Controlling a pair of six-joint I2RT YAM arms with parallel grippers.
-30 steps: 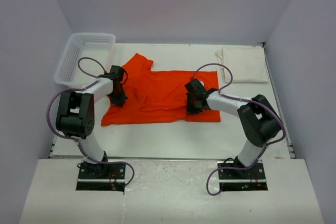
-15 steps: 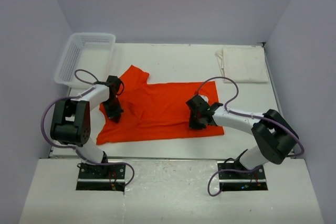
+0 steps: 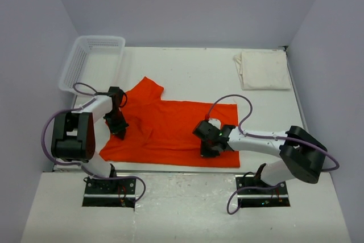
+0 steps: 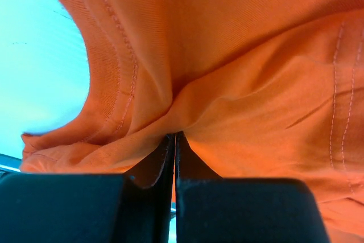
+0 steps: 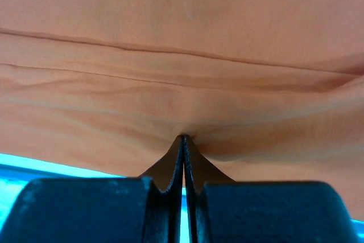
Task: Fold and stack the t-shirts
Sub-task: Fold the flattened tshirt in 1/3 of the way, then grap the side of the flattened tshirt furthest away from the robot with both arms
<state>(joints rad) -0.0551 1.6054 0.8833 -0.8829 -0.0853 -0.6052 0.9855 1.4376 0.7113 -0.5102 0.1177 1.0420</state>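
Note:
The orange-red t-shirt [image 3: 165,132] lies spread out near the table's front edge, one sleeve [image 3: 147,88] pointing toward the back. My left gripper [image 3: 119,128] is shut on the shirt's left side. In the left wrist view a fold of orange cloth [image 4: 239,83] bunches at the gripper's [image 4: 174,136] closed tips. My right gripper [image 3: 206,150] is shut on the shirt near its front right hem. The right wrist view shows the cloth [image 5: 182,55] pinched into the gripper's [image 5: 183,139] tips. The cream-white t-shirt [image 3: 264,69] lies folded at the back right.
A white lattice basket [image 3: 91,61] stands at the back left corner. Grey walls close in the table on three sides. The front edge of the table [image 3: 170,170] runs just below the shirt's hem.
Both grippers have drawn back toward the near edge, dragging the orange-red t-shirt with them. The cloth now lies flatter and closer to the arm bases.

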